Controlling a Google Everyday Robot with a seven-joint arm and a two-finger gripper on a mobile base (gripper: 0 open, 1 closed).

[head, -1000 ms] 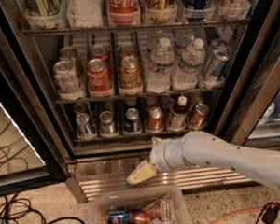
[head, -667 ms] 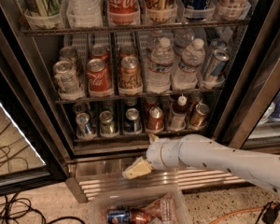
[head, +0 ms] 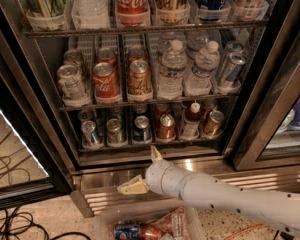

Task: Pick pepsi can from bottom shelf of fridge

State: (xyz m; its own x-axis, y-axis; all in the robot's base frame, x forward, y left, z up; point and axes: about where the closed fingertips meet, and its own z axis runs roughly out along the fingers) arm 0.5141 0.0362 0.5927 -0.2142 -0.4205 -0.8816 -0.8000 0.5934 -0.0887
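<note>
The pepsi can (head: 141, 129) is dark blue with a silver top and stands third from the left on the bottom shelf (head: 121, 146) of the fridge (head: 270, 79). A silver-and-blue can (head: 91, 133) and a greenish-silver can (head: 115, 131) stand to its left. My gripper (head: 143, 170) hangs in front of the steel base, just below and slightly right of the pepsi can, not touching it. It is open and empty, with one cream finger pointing up (head: 155, 154) and the other pointing left (head: 132, 186).
A copper can (head: 166, 126), a small bottle (head: 192, 120) and a bronze can (head: 213, 123) stand right of the pepsi can. The rack above holds cans and water bottles (head: 172, 70). A clear bin (head: 104, 219) with cans sits on the floor below the arm. Cables (head: 10, 224) lie at the left.
The gripper has moved left and up toward the bottom shelf, and it has turned, one finger now pointing up at the shelf rail.
</note>
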